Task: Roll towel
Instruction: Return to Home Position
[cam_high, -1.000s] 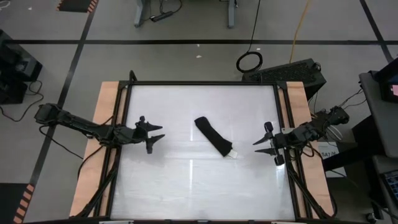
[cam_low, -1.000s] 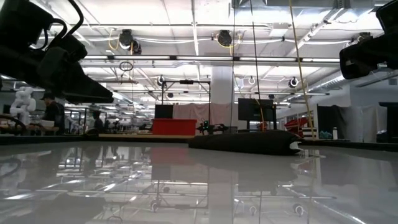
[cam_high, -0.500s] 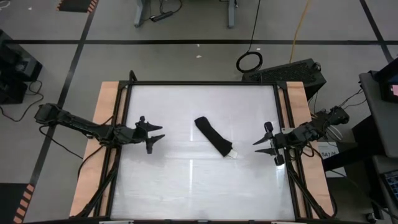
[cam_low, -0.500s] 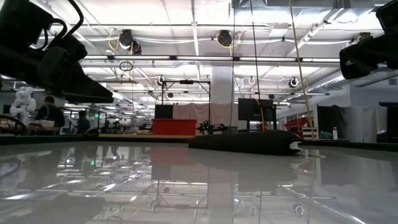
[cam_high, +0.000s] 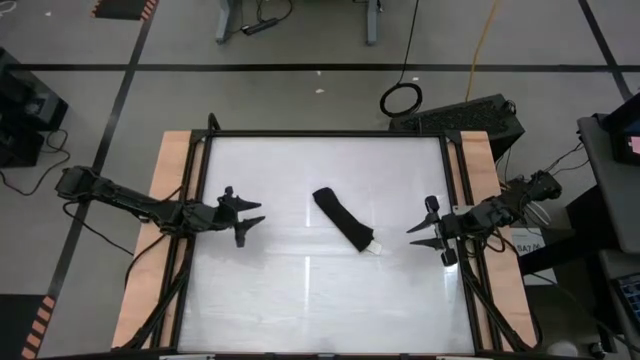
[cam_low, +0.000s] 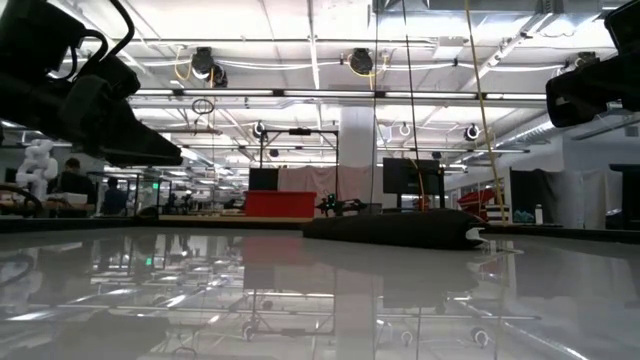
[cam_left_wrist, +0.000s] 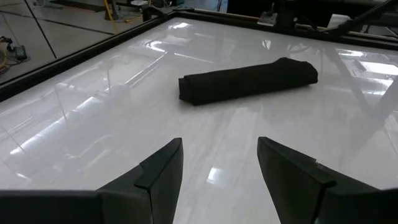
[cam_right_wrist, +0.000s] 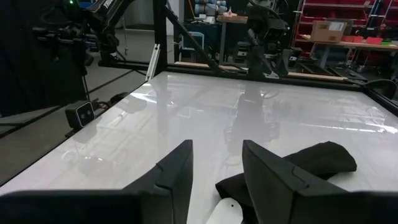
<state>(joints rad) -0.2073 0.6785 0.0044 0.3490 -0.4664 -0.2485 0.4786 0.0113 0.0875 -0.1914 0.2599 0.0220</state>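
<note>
While the towel lies rolled and slantwise near the tabletop's centre, white tag at its five-o'clock end, the left gripper hangs at its nine o'clock and the right gripper at three, both clear, fingers spread, holding nothing.

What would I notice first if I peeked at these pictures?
First, the black towel, rolled into a long log, lying slantwise in the middle of the shiny white table. It has a little white tag at the end nearer the right arm. Next, the two dark robot arms: the left hand and the right hand are open, one on each side, both apart from the towel.
</note>
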